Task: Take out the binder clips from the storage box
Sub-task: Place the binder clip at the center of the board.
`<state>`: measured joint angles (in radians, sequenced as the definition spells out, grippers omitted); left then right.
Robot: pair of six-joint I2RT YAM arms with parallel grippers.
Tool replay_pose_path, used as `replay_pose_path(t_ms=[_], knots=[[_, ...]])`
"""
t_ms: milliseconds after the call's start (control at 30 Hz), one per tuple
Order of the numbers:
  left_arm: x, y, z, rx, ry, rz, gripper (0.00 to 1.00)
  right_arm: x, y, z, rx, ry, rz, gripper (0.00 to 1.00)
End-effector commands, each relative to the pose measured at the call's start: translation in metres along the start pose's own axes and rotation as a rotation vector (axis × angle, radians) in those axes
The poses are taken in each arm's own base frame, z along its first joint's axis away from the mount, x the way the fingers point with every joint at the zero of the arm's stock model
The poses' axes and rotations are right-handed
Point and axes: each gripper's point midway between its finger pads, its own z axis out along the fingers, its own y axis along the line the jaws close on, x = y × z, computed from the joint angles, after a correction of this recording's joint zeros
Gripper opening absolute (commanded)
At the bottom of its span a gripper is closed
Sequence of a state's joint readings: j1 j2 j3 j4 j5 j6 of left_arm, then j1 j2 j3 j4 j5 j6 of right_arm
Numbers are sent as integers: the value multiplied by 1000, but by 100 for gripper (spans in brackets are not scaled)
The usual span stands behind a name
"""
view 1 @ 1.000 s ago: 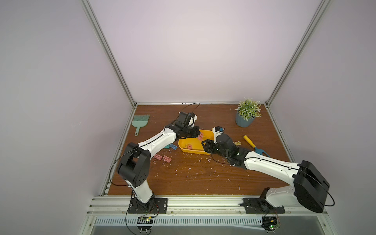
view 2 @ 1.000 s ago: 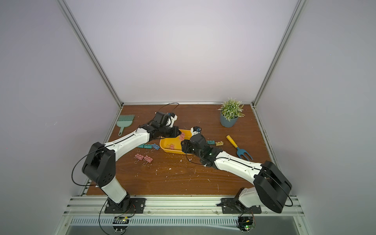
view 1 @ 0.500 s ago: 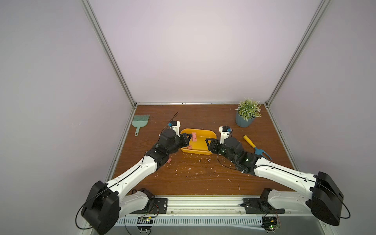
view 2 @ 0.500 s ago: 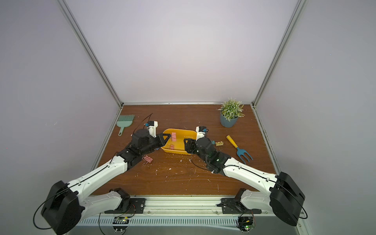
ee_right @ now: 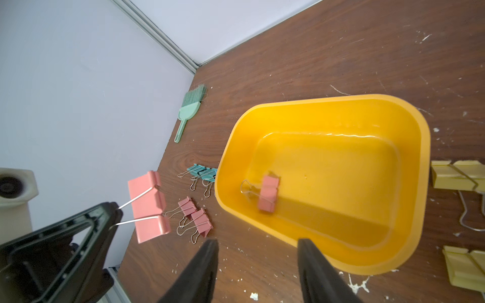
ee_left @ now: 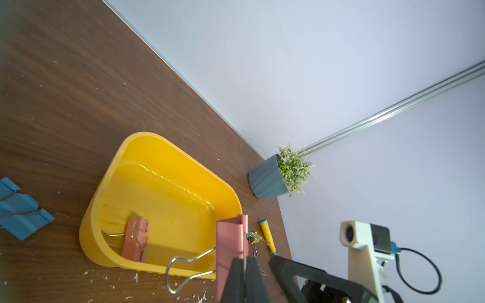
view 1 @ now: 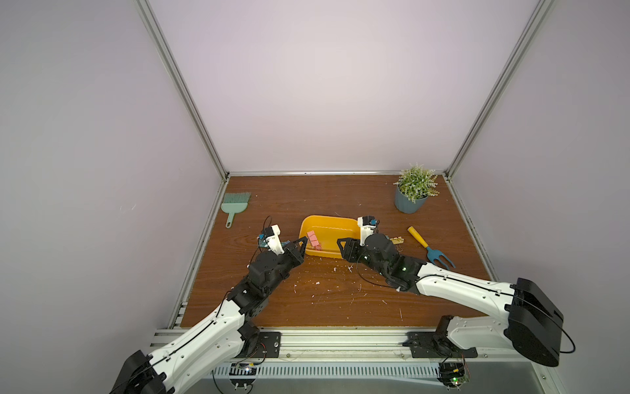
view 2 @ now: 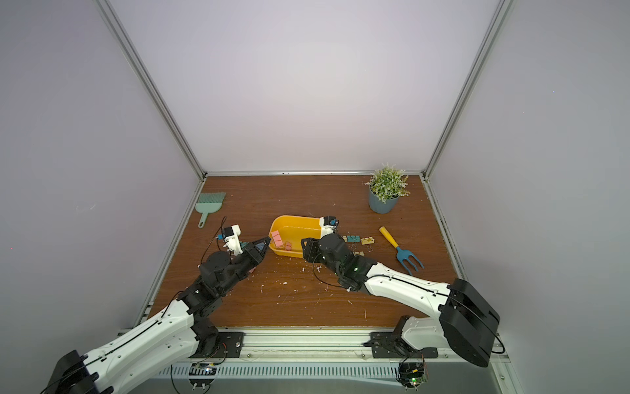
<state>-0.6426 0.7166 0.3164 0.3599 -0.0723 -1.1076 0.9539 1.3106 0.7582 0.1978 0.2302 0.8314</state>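
So the left gripper [ee_left: 244, 265] is clamped on a pink clip [ee_left: 231, 244] at the left edge of the storage box [ee_right: 420, 162] (drop it outside next). The right gripper [ee_right: 257, 242], half-open and empty, should grab the last clip [ee_right: 267, 194] inside.

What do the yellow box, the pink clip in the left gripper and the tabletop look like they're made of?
The storage box: probably moulded plastic, glossy, soft highlights and rounded corners. The pink binder clip: likely painted folded sheet metal, matte, on bare shiny wire handles. The table: wood or wood-look laminate; grain shows, but not which.
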Motion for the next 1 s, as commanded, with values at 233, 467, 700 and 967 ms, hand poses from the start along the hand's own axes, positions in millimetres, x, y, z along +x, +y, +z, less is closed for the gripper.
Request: replay_pose_path(t_ms=[233,467,700,967], knots=[[14,36,-19,-66,-7,-308,0,-14,18,1,-25,-42,38,55],[20,71,-33,-225,-28,-384,0,-11,11,-2,-11,-53,55,55],[33,106,-36,-370,-31,-456,0,-6,11,4,-9,-29,54,55],[53,117,-16,-442,31,-495,0,0,15,11,-16,-1,50,55]])
